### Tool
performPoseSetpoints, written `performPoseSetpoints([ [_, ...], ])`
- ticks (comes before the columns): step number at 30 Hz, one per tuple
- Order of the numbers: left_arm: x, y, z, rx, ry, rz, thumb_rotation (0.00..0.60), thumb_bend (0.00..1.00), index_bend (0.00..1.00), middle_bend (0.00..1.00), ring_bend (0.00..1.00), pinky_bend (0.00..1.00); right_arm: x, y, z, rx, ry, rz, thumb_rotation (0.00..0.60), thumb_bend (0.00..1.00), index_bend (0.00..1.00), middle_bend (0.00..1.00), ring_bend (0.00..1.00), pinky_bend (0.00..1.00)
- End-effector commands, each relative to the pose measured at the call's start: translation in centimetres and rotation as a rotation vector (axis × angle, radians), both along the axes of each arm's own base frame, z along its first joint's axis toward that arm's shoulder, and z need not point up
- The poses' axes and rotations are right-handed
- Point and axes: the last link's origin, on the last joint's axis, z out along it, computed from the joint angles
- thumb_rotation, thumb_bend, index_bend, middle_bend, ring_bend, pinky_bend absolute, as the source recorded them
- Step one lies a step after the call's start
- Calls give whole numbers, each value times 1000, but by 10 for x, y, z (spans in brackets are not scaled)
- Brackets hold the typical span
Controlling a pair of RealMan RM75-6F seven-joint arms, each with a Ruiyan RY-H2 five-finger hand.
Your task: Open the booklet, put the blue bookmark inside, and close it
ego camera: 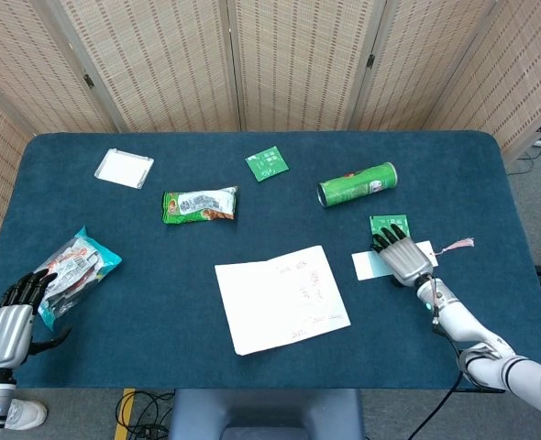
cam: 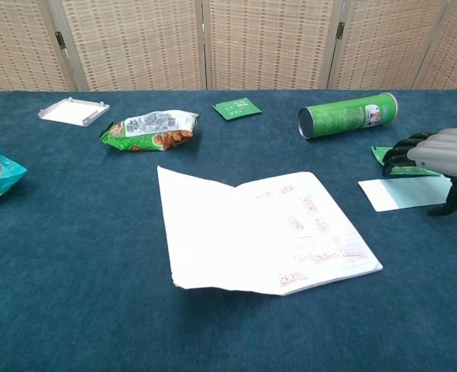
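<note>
The white booklet [ego camera: 281, 298] lies open at the table's front middle, pink writing on its right page [cam: 310, 225] and its left leaf raised a little. The pale blue bookmark [ego camera: 369, 264] lies flat to its right, its pink tassel [ego camera: 454, 245] trailing further right. My right hand [ego camera: 403, 257] sits over the bookmark's right part [cam: 395, 192]; its fingers [cam: 403, 151] curve above the green packet behind it and the thumb reaches down at the near edge. The bookmark does not look lifted. My left hand [ego camera: 5, 325] hovers at the front left edge, fingers apart, holding nothing.
A green can [ego camera: 357, 184] lies on its side behind the bookmark, and a green packet [ego camera: 389, 225] lies under my right hand's fingers. Another green packet [ego camera: 267, 163], a snack bag [ego camera: 200, 203] and a white tray [ego camera: 124, 168] lie further back. A teal bag [ego camera: 78, 266] lies by my left hand.
</note>
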Motion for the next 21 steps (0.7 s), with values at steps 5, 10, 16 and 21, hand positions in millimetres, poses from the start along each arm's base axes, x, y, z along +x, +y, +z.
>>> performPoseSetpoints([
  [5,-1,-1,0,2,0,3,600,239,148,108,91,163,1,-2,-2,0,4,-1,600,150,253,111,12,58],
  [10,-2,-1,1,3,2,7,600,239,148,108,91,163,-2,-3,-2,-2,8,-10,600,158,261,111,12,58],
  [16,-3,-2,1,5,3,9,600,239,148,108,91,163,-3,-5,-4,-4,13,-14,600,157,261,111,12,58],
  [21,-4,-2,2,6,4,13,600,239,148,108,91,163,-3,-7,-5,-6,13,-16,600,161,276,110,12,58],
])
